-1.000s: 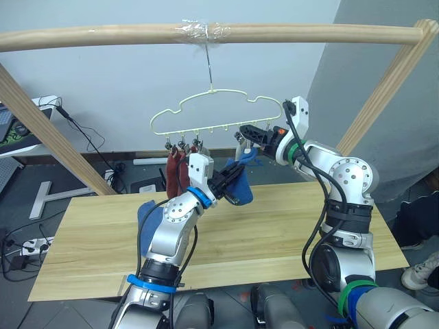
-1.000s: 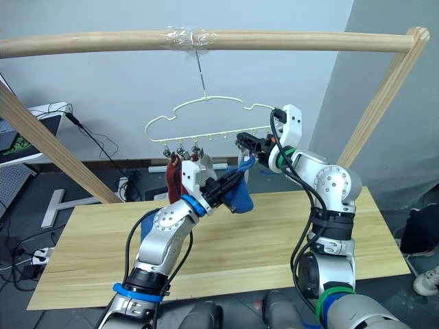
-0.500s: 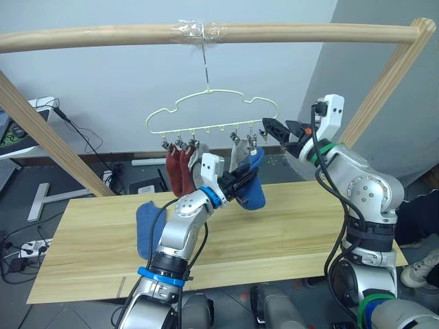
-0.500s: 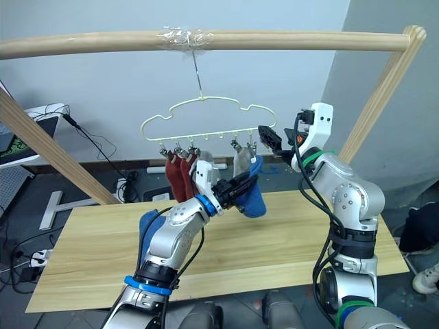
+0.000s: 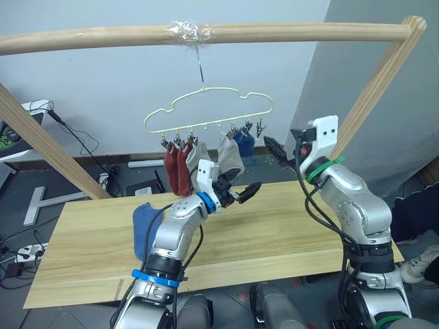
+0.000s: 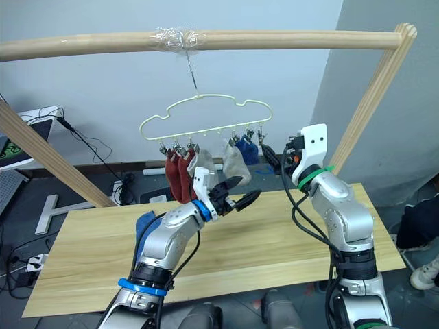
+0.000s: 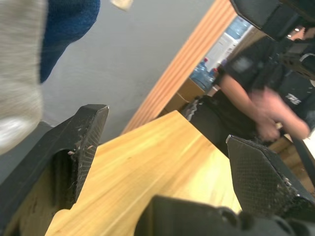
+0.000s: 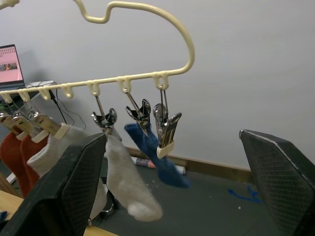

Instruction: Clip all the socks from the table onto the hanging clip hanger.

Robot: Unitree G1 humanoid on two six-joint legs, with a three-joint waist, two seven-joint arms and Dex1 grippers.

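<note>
Both our pincers, left (image 5: pixel 241 192) and right (image 5: pixel 278 149), hang apart and empty. Five socks hang clipped; the last blue sock (image 5: pixel 143 223) lies on the counter (image 5: pixel 274 226). Bumping the hanger (image 5: pixel 206 113) could swing it.

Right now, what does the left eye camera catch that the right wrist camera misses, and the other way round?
Left eye view alone: most of the table, a loose blue sock lying on it, the pole, and the open left gripper. Right wrist view alone: close detail of the end clip, empty, with a pale tip, framed by the open right gripper. Both share the hanger with five clipped socks: two red, two grey, one blue.
</note>
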